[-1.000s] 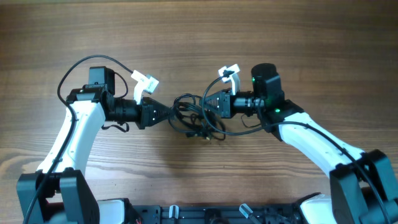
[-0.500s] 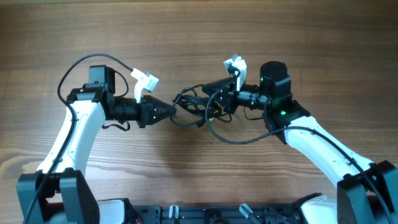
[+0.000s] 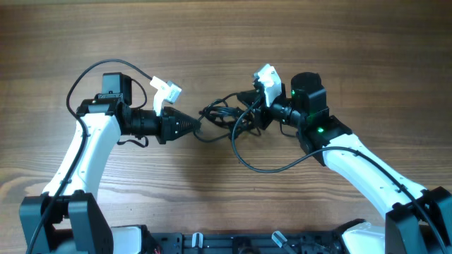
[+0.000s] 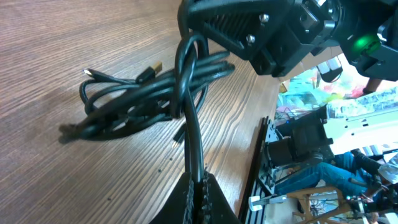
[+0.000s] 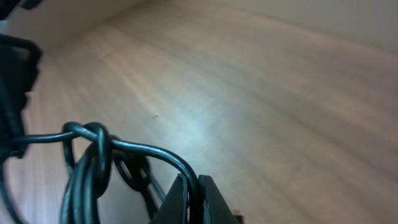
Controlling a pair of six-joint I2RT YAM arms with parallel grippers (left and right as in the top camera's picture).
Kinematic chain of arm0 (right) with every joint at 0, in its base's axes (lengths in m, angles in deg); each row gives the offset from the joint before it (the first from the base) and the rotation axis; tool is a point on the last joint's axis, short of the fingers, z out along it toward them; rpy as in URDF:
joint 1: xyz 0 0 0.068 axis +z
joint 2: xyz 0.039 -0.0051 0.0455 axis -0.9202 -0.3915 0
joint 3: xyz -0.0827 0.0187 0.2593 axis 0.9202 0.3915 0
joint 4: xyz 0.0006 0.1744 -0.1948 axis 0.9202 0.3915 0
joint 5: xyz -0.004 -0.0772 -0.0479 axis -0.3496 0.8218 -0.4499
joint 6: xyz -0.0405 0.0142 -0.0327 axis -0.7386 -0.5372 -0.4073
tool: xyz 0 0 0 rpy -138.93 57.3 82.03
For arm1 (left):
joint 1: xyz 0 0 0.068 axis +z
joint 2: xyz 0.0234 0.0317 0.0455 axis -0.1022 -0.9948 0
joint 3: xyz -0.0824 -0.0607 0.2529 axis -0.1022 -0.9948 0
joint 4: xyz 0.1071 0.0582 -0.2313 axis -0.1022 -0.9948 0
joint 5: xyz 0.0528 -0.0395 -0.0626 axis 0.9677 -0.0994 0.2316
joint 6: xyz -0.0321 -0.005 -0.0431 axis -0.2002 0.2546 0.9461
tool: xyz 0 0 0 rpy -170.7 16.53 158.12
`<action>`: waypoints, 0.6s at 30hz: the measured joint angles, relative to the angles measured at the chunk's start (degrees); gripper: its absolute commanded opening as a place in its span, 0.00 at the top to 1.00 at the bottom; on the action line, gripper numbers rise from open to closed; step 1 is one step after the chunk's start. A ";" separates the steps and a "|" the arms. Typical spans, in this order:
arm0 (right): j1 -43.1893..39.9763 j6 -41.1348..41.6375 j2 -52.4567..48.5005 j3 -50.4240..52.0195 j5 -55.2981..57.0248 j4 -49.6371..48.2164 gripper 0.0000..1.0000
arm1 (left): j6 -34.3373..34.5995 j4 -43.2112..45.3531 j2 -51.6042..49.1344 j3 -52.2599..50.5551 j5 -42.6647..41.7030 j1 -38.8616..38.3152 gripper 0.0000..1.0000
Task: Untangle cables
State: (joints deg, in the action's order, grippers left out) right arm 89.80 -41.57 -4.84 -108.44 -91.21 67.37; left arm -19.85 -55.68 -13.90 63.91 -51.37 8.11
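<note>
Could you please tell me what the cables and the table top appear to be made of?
The cables: likely plastic- or rubber-sheathed, black, slightly glossy; they bend in smooth loops and catch light. The table: wood or wood-look laminate, brown, fairly matt, with clear grain lines; which one I cannot tell.

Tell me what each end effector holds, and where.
The cables: left end effector and right end effector each pinch one strand on their own side of the bundle.

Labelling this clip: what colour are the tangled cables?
The cables are black, clearest in the left wrist view.
</note>
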 measured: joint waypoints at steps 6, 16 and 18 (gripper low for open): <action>0.26 -5.44 0.17 0.00 3.67 -1.46 0.96 | 0.00 0.17 0.00 0.15 -0.15 0.00 0.96; -5.66 10.73 10.75 0.09 -2.29 -8.66 0.96 | 0.42 -2.38 0.00 -0.35 2.34 1.16 0.53; -5.49 15.50 11.02 0.09 -4.26 -7.65 0.96 | 0.39 -2.38 0.00 -0.35 2.67 1.16 0.53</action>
State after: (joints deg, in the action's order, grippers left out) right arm 84.32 -26.07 6.18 -108.35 -95.47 59.72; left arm -19.46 -58.06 -13.90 63.56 -48.71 9.26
